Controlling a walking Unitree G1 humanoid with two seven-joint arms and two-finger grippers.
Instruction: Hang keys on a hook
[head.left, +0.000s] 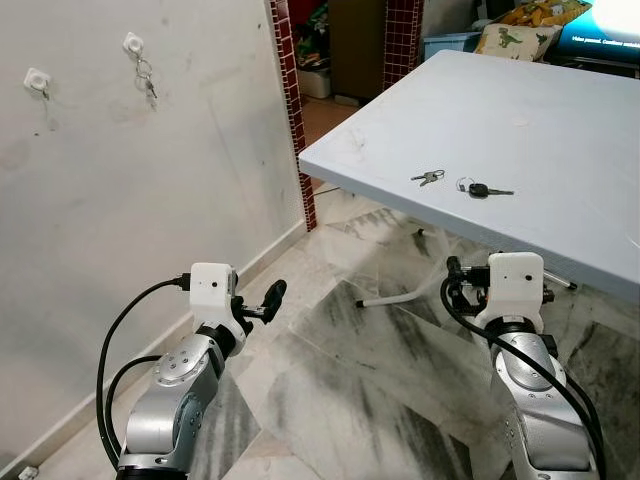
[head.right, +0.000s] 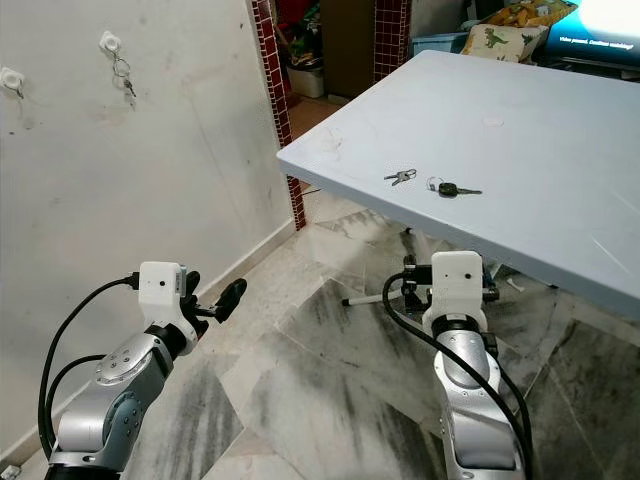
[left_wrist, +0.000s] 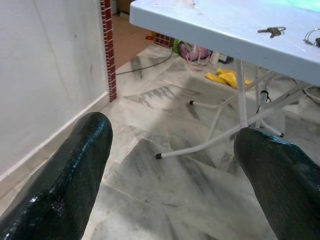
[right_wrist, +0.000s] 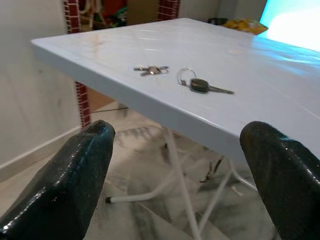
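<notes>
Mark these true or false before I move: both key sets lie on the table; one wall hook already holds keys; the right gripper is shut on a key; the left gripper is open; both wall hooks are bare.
1. Both key sets lie on the table: true, the small keys and the black-headed key.
2. One hook holds keys: true, the right hook.
3. Right gripper shut on a key: false, open, empty.
4. Left gripper open: true.
5. Both hooks bare: false, only the left hook.
</notes>
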